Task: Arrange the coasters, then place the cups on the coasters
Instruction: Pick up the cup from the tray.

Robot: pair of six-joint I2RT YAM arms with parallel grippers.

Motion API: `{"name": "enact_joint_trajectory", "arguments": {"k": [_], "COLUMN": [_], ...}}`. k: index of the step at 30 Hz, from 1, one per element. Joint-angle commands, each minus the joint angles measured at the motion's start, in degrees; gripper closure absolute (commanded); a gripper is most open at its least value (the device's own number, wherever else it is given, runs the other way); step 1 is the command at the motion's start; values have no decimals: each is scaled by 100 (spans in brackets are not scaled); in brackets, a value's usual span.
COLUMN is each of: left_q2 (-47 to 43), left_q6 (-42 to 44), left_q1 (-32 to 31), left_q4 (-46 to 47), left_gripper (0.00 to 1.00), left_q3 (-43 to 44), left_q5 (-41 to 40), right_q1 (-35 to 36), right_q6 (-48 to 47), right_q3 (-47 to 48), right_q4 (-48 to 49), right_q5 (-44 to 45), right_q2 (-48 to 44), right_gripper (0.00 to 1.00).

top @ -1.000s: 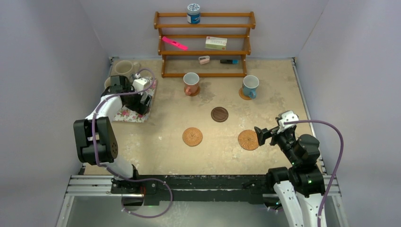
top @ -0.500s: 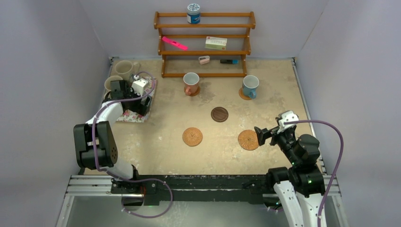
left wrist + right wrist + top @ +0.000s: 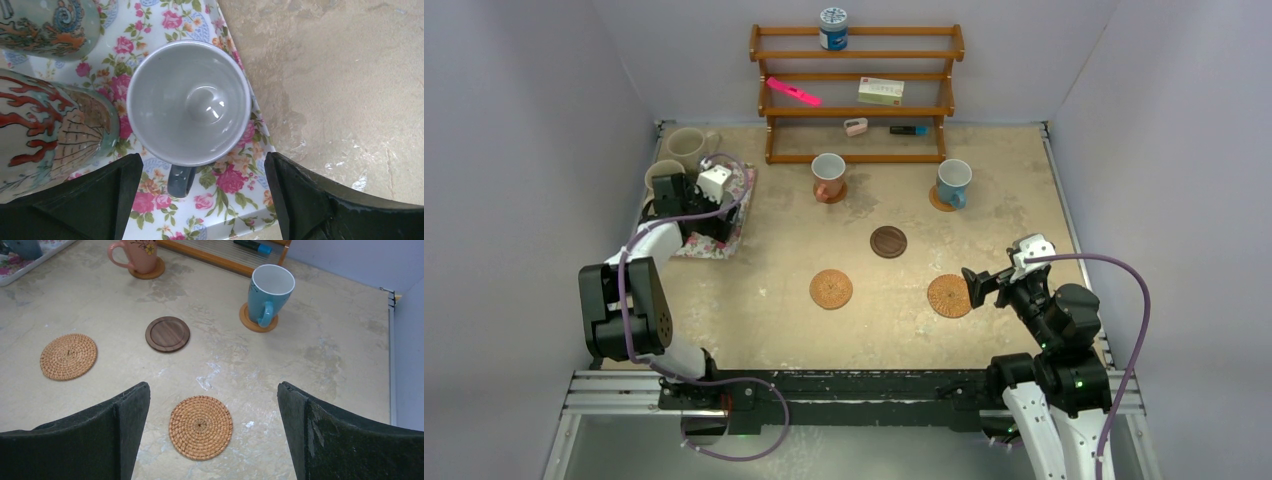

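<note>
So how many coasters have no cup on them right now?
3: the dark brown coaster mid-table, the left woven coaster and right woven coaster below it in the top view. I see none hidden.

Blue mug (image 3: 257,307), dark brown coaster (image 3: 167,334), pink floral mat (image 3: 231,181)

Light's even and fairly bright, and it looks like it comes from overhead, so shadows stay soft and tucked close under things. Only real glare I can spot: a couple of white glints down inside the grey cup (image 3: 189,102) in the left wrist view. Top view is sharp, but the walls (image 3: 524,120) splay outward toward the frame edges. Right wrist view stays crisp across the table (image 3: 325,350).
</note>
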Motion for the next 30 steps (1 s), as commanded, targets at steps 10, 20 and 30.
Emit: {"name": "enact_joint_trajectory", "arguments": {"k": [10, 20, 30], "left_q2": [115, 302, 459], "left_q6": [-11, 254, 637], "left_q1": [451, 771, 862], "left_q4": [723, 953, 470], "left_gripper": [14, 27, 53], "left_q3": [-46, -8, 120], "left_q5": [547, 1302, 1909], "right_q1": [31, 31, 31], "right_q6": [-75, -71, -73], "right_q3": [10, 9, 10], "right_q4": [55, 52, 55], "right_q5": [-94, -94, -85], "right_q2": [-5, -4, -18], "right_gripper": [1, 1, 1]}}
